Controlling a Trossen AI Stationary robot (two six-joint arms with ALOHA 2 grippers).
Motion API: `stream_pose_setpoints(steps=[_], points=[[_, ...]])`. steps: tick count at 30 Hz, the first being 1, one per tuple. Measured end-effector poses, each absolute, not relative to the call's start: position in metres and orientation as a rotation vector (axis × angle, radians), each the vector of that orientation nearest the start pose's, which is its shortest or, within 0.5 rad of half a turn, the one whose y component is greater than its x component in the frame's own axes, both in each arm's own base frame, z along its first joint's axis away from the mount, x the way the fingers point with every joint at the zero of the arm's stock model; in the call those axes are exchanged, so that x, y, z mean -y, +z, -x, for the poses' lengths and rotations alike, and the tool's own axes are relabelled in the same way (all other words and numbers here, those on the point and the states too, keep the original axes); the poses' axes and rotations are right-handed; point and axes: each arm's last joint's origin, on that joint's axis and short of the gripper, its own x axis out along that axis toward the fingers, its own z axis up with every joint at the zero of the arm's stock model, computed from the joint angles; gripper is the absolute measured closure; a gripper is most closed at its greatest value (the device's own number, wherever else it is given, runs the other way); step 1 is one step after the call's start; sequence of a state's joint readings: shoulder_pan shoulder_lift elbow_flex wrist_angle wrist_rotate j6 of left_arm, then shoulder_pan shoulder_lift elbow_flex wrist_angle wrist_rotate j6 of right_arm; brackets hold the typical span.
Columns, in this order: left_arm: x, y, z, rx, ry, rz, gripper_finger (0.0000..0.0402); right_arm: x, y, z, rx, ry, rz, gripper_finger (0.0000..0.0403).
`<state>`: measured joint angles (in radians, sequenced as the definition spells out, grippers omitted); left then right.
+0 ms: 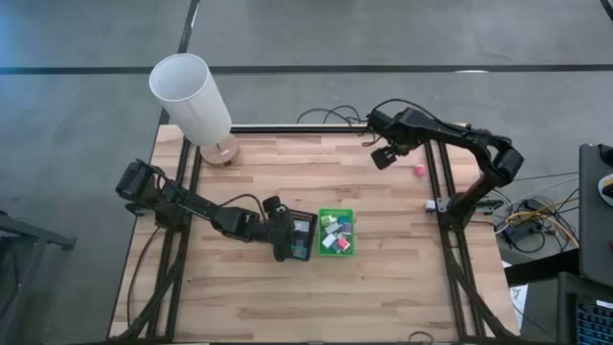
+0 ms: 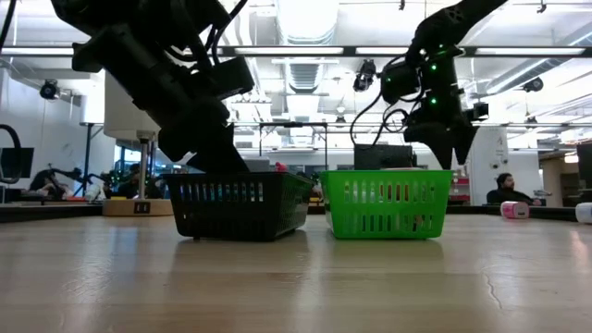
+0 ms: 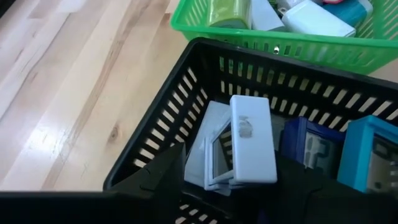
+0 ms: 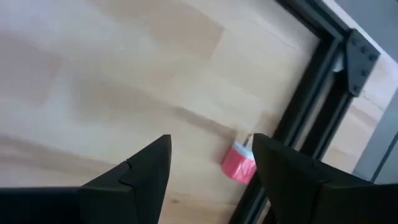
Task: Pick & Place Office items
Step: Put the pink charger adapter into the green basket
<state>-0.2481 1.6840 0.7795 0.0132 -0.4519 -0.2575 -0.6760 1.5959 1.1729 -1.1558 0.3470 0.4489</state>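
Note:
My left gripper [image 1: 285, 241] reaches down into a black basket [image 3: 186, 81] and is shut on a white block with a pale grey flap [image 3: 252, 140]. Blue items [image 3: 311, 146] lie beside the block in that basket. A green basket [image 1: 336, 233] right of it holds several white, teal and pink blocks. My right gripper [image 4: 211, 165] hangs open above the table's far right part, with nothing between its fingers. Below it a small pink item [image 4: 239, 163] lies on the wood beside the black frame rail. My left gripper has the white block's near end [image 3: 214, 177] between its two fingers, one on each side. The fingers come slanting down from the table's left into the black basket. The block stands tilted inside the basket; whether it rests on the bottom, I cannot tell.
A tall white lampshade cylinder [image 1: 192, 91] on a wooden base stands at the far left corner. A small white item [image 1: 431, 204] lies by the right frame rail [image 1: 442, 192]. Bare wood stretches along the near side of the table.

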Motion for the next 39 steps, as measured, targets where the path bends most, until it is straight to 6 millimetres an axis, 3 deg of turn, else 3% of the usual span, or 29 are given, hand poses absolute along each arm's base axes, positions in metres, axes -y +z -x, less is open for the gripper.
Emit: stream_pose_setpoints(steps=[9, 20, 31, 39], points=[[0.064, 0.136, -0.300, -0.815, 0.287, -0.011, 0.0213, 0.199, 0.214, -0.180, -1.400, -1.298, -0.742, 0.0151], [0.065, 0.136, -0.300, -0.817, 0.292, 0.019, 0.0213, 0.192, 0.181, -0.152, -1.492, -1.421, -0.818, 0.0142], [0.065, 0.135, -0.299, -0.827, 0.294, 0.015, 0.0213, 0.191, 0.178, -0.152, -1.459, -1.475, -0.821, 0.0150], [0.065, 0.135, -0.298, -0.836, 0.295, 0.011, 0.0213, 0.177, 0.161, -0.143, -1.534, -1.494, -0.846, 0.0155]])
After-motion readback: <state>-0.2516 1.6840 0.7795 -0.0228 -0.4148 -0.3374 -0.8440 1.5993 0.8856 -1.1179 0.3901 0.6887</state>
